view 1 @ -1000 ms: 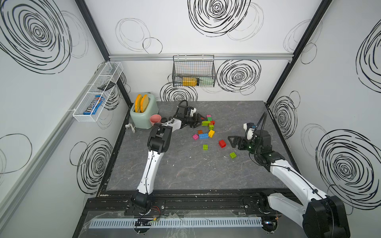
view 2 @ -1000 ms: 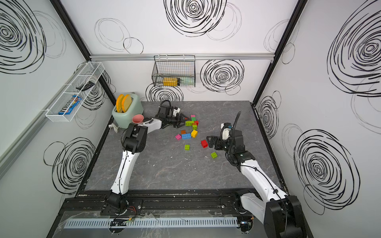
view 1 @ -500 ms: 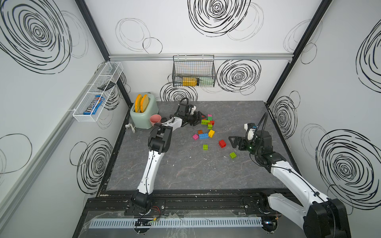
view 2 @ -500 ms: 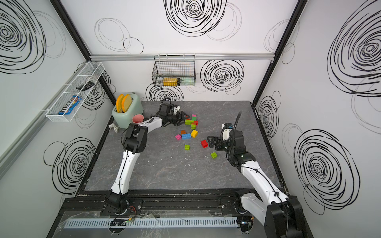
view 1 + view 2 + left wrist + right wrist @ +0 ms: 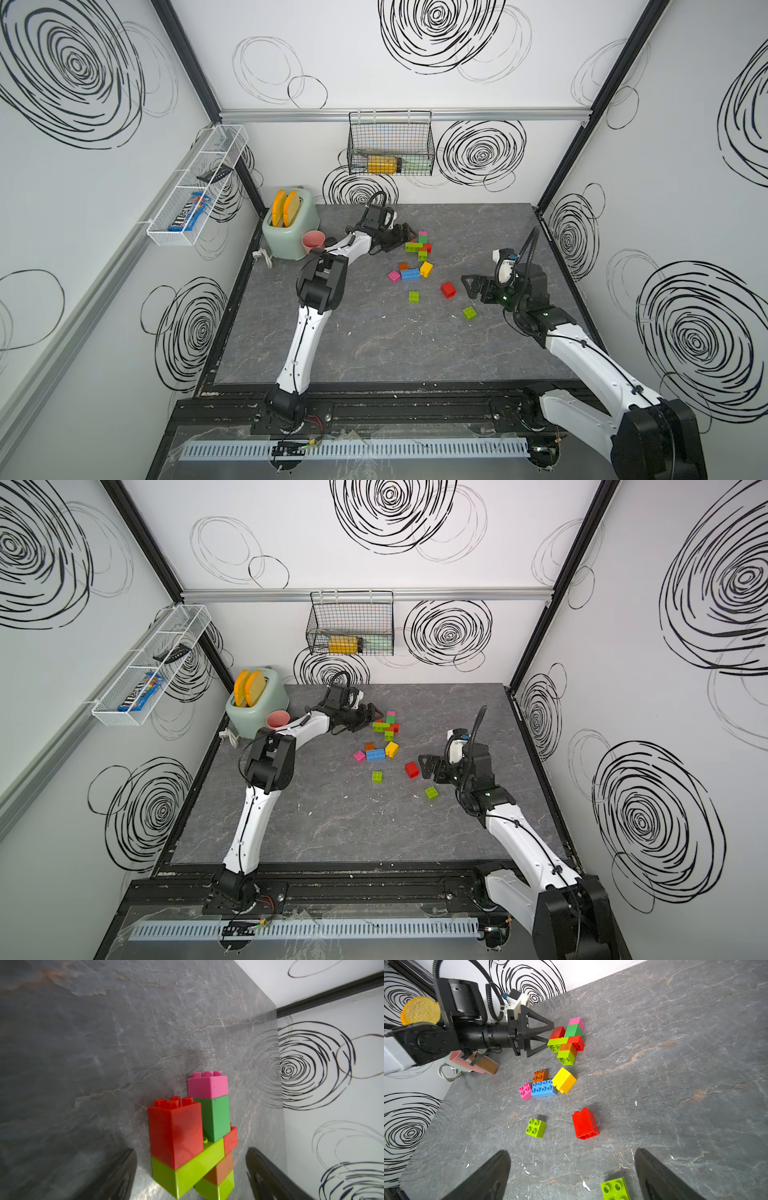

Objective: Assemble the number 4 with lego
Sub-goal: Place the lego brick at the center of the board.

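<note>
Left tool point(image 5: 550, 1034) stands wide, tips flanking the joined lego cluster point(image 5: 560, 1041) ungripped; right tool point(image 5: 571, 1150) wide, empty.

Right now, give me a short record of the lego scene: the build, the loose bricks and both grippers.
build: joined bricks, roughly 4-shaped, in red, pink, green, lime and orange
left gripper: open, jaws either side of the joined bricks, not touching
right gripper: open, empty, near the red brick, apart from it
loose cluster: blue brick, pink brick, orange brick, yellow brick
loose singles: red brick on its side, lime brick, second lime brick
</note>
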`<state>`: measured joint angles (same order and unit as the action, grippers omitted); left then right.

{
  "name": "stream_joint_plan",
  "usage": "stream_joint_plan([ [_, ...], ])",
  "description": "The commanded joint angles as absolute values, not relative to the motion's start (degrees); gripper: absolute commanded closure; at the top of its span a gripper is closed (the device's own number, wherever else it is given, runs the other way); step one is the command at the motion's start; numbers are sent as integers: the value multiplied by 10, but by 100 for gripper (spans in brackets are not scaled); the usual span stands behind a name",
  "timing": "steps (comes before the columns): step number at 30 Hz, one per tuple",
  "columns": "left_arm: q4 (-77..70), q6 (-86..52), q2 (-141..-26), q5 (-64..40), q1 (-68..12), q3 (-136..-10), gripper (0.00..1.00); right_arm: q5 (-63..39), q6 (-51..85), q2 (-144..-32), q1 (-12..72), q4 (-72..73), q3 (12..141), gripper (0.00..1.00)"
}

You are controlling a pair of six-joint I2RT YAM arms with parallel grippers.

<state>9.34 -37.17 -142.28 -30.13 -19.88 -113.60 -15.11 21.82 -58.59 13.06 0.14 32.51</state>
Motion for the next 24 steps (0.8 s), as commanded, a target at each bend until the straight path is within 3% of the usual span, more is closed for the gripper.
stream_joint_plan([
  [1,116,-314,-1345,-212,-209,-1105,10,-149,228,-598,136,-14,319,3],
  [7,49,-251,-1168,-49,-266,-921,0,-155,236,-645,183,-6,337,3],
  [11,-8,-201,-1011,93,-332,-758,4,-153,230,-705,250,11,368,2],
  [14,-31,-223,-913,142,-366,-638,4,-117,233,-766,304,18,401,1],
  [20,-25,-308,-736,149,-363,-432,4,1,293,-909,376,-43,515,6],
  [24,20,-359,-655,101,-317,-341,4,33,320,-983,394,-66,575,11],
])
